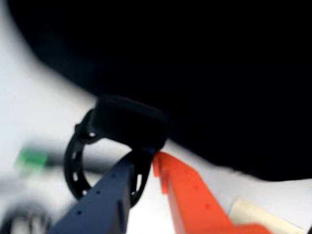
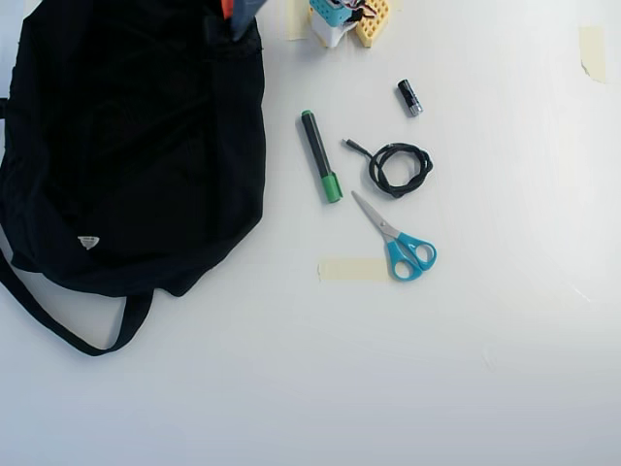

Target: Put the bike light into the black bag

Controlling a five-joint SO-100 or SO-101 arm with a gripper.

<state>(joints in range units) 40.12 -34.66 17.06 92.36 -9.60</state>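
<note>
Gripping the bike light (image 1: 127, 124) between clenched fingers, gripper (image 1: 146, 156) hangs at the black bag (image 2: 126, 146) top edge, fabric directly beyond the light.

My wrist view, blurred, shows the light (image 1: 127, 124), a small black block with a perforated ring strap hanging lower left, raised before the bag (image 1: 195, 63). Overhead, the bag (image 2: 126, 146) lies slumped at top left, strap trailing below, white label near its lower edge.
</note>
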